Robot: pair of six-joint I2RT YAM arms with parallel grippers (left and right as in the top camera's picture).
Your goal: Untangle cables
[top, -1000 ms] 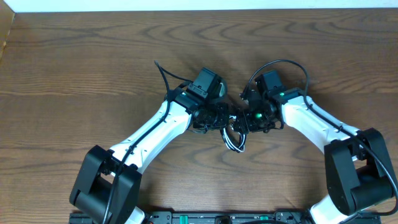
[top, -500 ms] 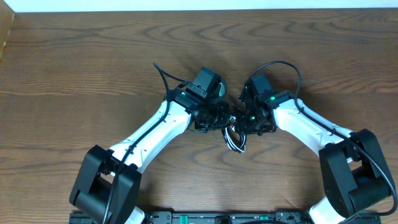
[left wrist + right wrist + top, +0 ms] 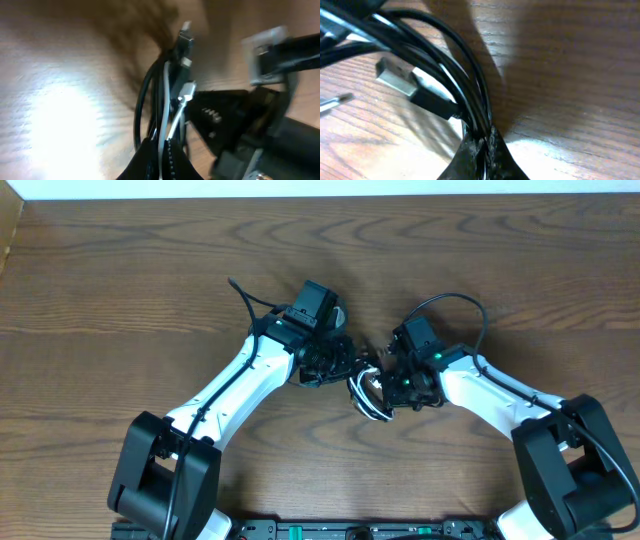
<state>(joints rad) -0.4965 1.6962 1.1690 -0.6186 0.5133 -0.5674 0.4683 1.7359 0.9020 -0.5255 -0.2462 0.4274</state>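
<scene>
Standing by the wooden table (image 3: 140,260), one sees both arms reach to its middle, where the cables (image 3: 368,398) hang bundled between them. The left gripper (image 3: 162,150) is closed tight on black and white cords. The right gripper (image 3: 482,145) pinches several black cords, with a USB plug (image 3: 395,77) just beside them. The bundle seems slightly lifted, though the blur makes this unsure.

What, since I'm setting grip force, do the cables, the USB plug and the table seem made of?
Black cables: probably rubbery plastic jackets, smooth, slightly glossy from their highlights. White cable: likely the same; blurred. USB plug: dull silver metal shell on black moulded plastic. Table: wood or wood-look laminate, brown grain showing.
</scene>
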